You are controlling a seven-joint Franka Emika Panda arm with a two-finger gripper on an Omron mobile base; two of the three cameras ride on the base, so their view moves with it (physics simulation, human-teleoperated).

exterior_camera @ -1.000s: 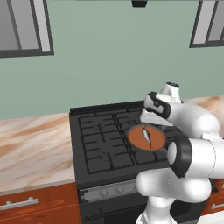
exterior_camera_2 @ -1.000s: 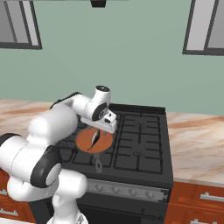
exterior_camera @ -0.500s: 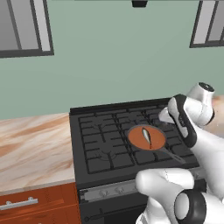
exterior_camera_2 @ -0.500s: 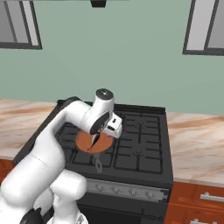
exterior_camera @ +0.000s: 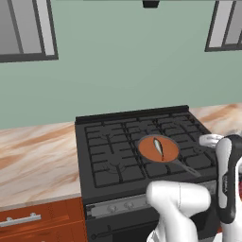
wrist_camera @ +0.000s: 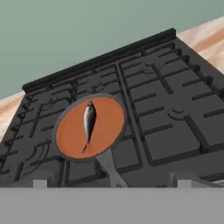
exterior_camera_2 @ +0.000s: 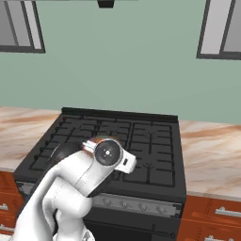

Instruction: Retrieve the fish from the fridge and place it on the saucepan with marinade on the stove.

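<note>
Now lying flat in the pan (wrist_camera: 89, 127): fish (wrist_camera: 89, 122), on the reddish-brown marinade, near the middle of the disc. Long axis roughly front to back across the stove (exterior_camera: 113, 151), at an angle to the pan's handle (exterior_camera: 185, 167) in the hand view and in the left base view. Blunter, silvery end toward the stove's back edge, thin tail end toward the handle side. Touching nothing but the marinade surface; inside the rim, the blunter end close to it at the back.

Pan seated on the dark grates (wrist_camera: 175, 100) near the stove's front, handle reaching out toward the knob panel (exterior_camera_2: 136, 203). Fish (exterior_camera: 158, 147) seen small and slender against the orange in the left base view too.

Gripper pulled back from the pan, jaws spread wide, gripping nothing; pale fingertips (wrist_camera: 40, 183) just peeking up at the bottom of the hand view, one to each side of the handle, clear of it.

Marbled pale counter (exterior_camera: 33, 156) on both sides of the stove, red-brown drawers (exterior_camera_2: 212, 216) with silver pulls below. Green wall (exterior_camera: 123, 61) behind, windows (exterior_camera: 26, 28) high at left and right, dark hood edge overhead.
</note>
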